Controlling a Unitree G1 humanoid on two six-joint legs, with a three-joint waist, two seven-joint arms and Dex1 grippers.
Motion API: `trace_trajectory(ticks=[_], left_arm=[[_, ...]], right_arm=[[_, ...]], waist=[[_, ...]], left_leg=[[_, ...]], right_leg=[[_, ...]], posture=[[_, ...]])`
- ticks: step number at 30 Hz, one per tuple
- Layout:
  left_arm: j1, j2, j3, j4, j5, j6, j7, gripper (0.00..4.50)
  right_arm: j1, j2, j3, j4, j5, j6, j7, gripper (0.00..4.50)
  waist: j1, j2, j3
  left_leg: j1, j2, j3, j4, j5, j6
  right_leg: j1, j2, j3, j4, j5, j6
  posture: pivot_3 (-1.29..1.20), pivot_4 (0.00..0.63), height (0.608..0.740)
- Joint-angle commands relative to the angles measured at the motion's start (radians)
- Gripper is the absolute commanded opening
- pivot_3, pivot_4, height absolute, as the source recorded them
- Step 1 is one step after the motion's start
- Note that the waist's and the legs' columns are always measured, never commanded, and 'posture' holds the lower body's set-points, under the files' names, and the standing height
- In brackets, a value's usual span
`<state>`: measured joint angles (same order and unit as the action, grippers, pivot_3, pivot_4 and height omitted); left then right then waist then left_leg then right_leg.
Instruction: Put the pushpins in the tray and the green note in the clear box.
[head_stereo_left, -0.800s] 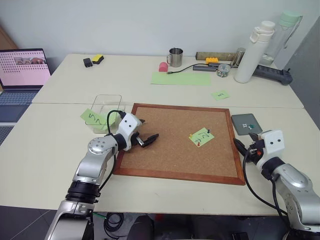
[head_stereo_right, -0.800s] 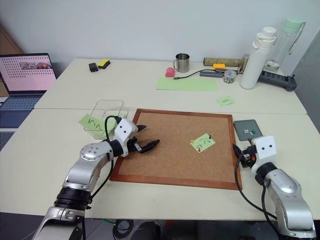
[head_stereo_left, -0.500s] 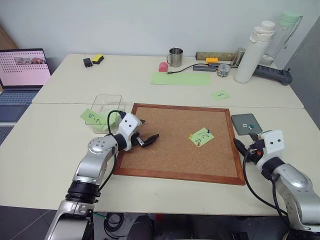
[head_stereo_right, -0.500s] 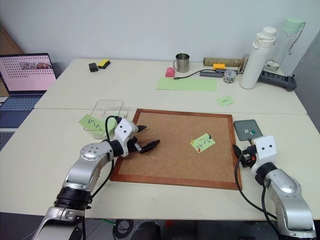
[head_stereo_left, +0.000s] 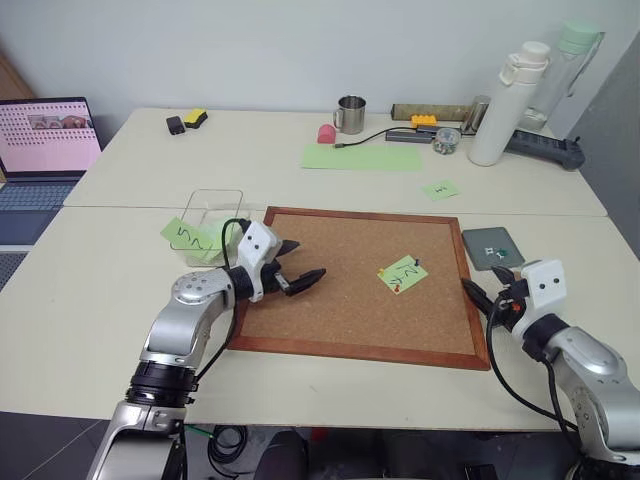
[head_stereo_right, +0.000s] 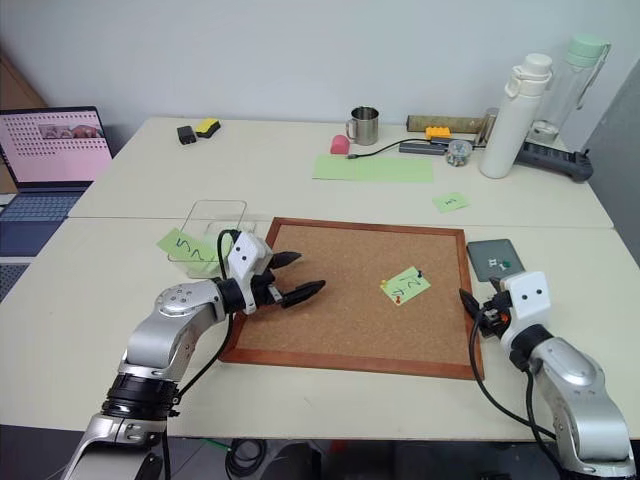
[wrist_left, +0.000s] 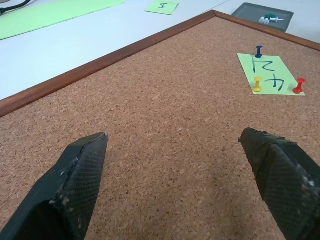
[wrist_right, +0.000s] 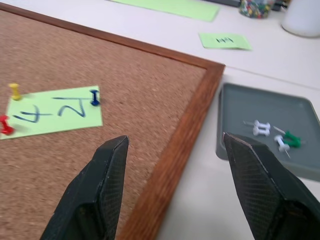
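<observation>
Pushpins are still sitting in the green note (wrist_left: 270, 75) on the corkboard (head_stereo_left: 350, 300): three of them, a blue pushpin (wrist_left: 258, 51), a yellow pushpin (wrist_left: 257, 84) and a red pushpin (wrist_left: 299, 85), one near each of three edges of the note. Seen along the left gripper (head_stereo_left: 298, 276), whose jaws are standing wide and holding nothing, the note is lying well ahead and toward the right-hand jaw, over bare cork. The right gripper (wrist_right: 177, 165) is only partly open and empty; its jaws are framing the board's wooden edge, with the note ahead beyond one jaw and the tray (wrist_right: 300, 165) just ahead beyond the other.

Judging by this, the task is sitting at its first step, freeing the pins; nothing is pulled yet. The next move is calling for one gripper to reach the note, narrow its jaws around a single small pin head and draw it straight out of the cork.

Counting: three pins are in the note; the tray is already holding about three loose pins, two white and one green; three small green notes are showing, one pinned, one by the clear box (head_stereo_left: 215, 210), one far off on the table.
</observation>
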<state>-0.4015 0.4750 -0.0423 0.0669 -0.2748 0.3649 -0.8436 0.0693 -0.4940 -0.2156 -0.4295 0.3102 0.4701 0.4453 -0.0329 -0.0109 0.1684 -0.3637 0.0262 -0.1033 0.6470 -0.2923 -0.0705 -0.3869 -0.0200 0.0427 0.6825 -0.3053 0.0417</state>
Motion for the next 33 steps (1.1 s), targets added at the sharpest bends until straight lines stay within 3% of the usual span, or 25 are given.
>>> trace_trajectory(ticks=[1,22,26,33], left_arm=[[-0.005,0.016,0.021,-0.047,-0.021,0.001,-0.01,4.49],[-0.001,0.037,0.017,-0.092,-0.041,0.022,-0.044,4.49],[0.001,0.039,0.02,-0.107,-0.067,0.032,-0.073,4.0],[-0.001,0.042,0.015,-0.127,-0.088,0.053,-0.094,2.64]], right_arm=[[-0.004,-0.025,-0.013,-0.044,0.033,0.012,0.036,3.13],[-0.015,-0.035,-0.007,-0.061,0.055,0.034,0.066,3.13],[-0.018,-0.035,-0.001,-0.06,0.054,0.034,0.068,3.13],[-0.025,-0.035,0.009,-0.058,0.054,0.033,0.077,3.13]], waist=[[0.0,0.0,0.0],[0.0,0.0,0.0],[0.0,0.0,0.0],[0.0,0.0,0.0]], left_leg=[[0.0,0.0,0.0,0.0,0.0,0.0],[0.0,0.0,0.0,0.0,0.0,0.0],[0.0,0.0,0.0,0.0,0.0,0.0],[0.0,0.0,0.0,0.0,0.0,0.0]], right_leg=[[0.0,0.0,0.0,0.0,0.0,0.0],[0.0,0.0,0.0,0.0,0.0,0.0],[0.0,0.0,0.0,0.0,0.0,0.0],[0.0,0.0,0.0,0.0,0.0,0.0]], posture=[[0.0,0.15,0.74],[0.0,0.15,0.74],[0.0,0.15,0.74],[0.0,0.15,0.74]])
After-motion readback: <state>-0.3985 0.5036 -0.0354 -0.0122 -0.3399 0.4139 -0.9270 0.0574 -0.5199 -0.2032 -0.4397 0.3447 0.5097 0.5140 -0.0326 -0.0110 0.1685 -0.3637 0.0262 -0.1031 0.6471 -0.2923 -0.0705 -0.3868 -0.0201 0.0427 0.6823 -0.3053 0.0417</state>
